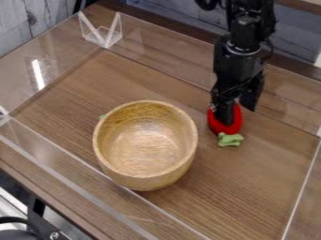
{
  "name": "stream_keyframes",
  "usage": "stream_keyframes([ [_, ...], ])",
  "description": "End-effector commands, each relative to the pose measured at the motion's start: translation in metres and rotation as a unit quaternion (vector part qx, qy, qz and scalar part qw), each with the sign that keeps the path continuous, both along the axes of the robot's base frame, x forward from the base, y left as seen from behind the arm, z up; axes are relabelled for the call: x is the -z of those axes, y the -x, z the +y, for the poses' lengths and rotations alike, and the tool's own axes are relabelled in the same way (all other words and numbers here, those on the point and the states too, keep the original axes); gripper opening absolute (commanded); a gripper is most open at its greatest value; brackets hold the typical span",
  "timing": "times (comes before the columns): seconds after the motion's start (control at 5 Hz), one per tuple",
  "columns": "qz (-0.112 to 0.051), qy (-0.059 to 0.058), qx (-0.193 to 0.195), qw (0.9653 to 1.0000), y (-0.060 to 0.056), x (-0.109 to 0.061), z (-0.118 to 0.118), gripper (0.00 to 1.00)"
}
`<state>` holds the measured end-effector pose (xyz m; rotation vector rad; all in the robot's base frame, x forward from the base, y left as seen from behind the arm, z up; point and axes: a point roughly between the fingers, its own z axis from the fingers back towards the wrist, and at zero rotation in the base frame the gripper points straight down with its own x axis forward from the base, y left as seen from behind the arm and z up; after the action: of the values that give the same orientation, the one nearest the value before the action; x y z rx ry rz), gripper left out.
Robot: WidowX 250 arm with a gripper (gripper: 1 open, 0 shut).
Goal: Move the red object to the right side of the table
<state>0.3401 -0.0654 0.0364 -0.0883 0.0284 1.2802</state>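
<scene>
Our claw (231, 105) straddles the red object (224, 121).
We see its fingers spread wide, gripping nothing; the strawberry lies on the counter (264, 187), right of the wooden bowl (146, 143).

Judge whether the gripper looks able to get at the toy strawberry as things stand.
Probably yes: the gripper points down right over the toy strawberry with jaws open around it, and the wooden bowl sits clear to the side.

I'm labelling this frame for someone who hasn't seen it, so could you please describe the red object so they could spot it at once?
Start at the big wooden bowl on the table. Just to its right, under the black pincer, sits the red object. It is a small, rounded, bright-red strawberry toy with a green leafy tip, far smaller than the tan bowl.
</scene>
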Motion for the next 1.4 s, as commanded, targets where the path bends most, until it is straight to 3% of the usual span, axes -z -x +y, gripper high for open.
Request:
stream_keyframes([
  [0.0, -0.018, 0.004, -0.022, 0.9996, 0.004, -0.018, -0.005, 1.0],
  [0.2, -0.009, 0.007, -0.015, 0.9998, 0.005, -0.026, -0.004, 1.0],
  [0.4, -0.009, 0.02, 0.054, 0.9983, 0.011, -0.045, -0.006, 0.0],
  [0.6, -0.013, 0.037, 0.165, 0.9855, 0.025, -0.067, -0.018, 0.0],
  [0.8, -0.011, 0.041, 0.271, 0.9616, 0.049, -0.066, -0.039, 0.0],
  [1.0, -0.004, 0.041, 0.349, 0.9362, 0.057, -0.058, -0.055, 0.0],
  [1.2, 0.007, 0.04, 0.394, 0.9183, 0.065, -0.05, -0.057, 0.0],
])
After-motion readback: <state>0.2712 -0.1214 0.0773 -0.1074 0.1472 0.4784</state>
